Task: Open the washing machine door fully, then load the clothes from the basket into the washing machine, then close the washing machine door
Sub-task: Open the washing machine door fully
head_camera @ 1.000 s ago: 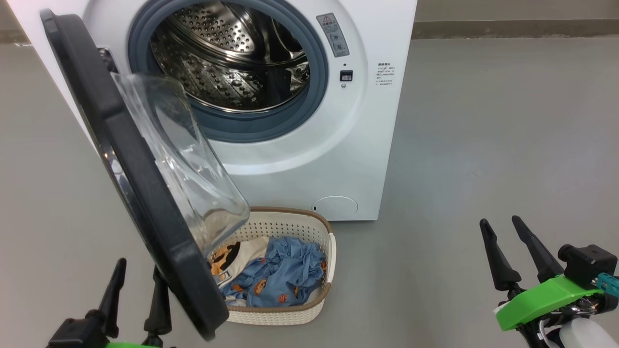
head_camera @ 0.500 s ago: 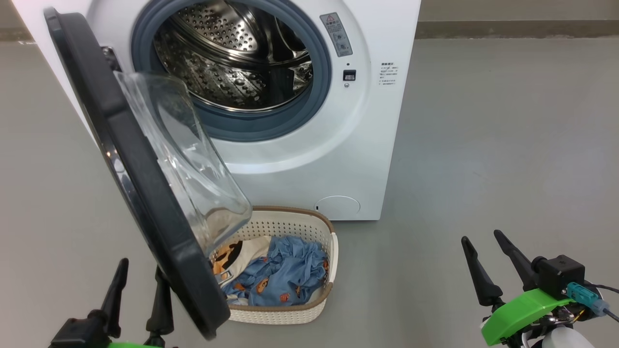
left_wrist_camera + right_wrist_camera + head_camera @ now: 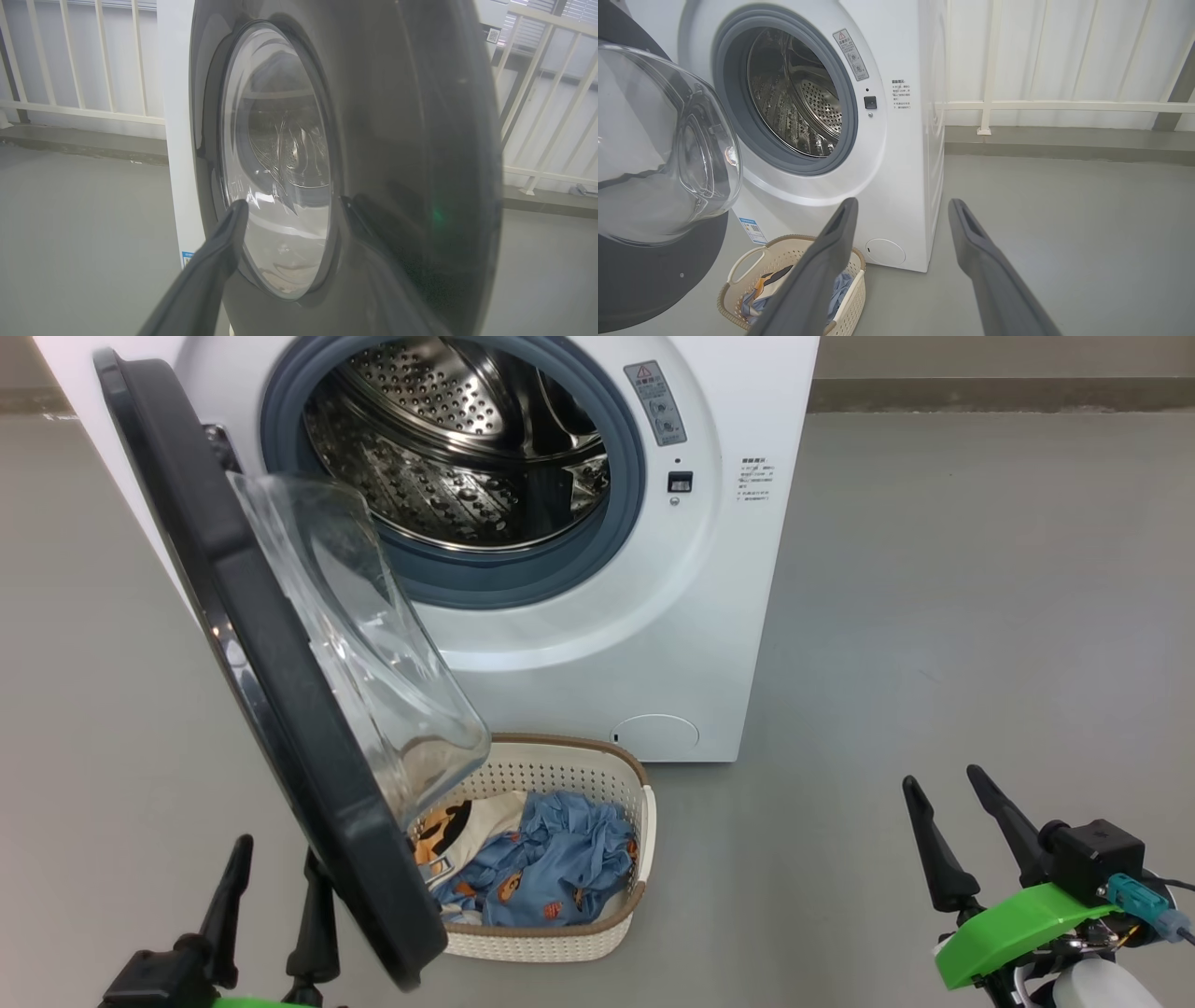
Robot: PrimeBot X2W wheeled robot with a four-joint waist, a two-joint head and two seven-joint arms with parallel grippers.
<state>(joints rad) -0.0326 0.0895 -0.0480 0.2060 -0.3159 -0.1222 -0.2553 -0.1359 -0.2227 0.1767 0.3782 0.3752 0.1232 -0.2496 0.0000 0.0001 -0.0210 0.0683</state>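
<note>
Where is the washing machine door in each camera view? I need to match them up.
Head view: the washing machine door slants from upper left down to bottom centre-left.
Left wrist view: its glossy outer face spans the centre and right, close ahead.
Right wrist view: its glass bowl bulges along the left edge.
Shared landmark: the washing machine, the white body behind the door.

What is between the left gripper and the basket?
The open door. In the head view its black rim stands between the left gripper and the basket; the left wrist view looks straight at its outer face.
</note>
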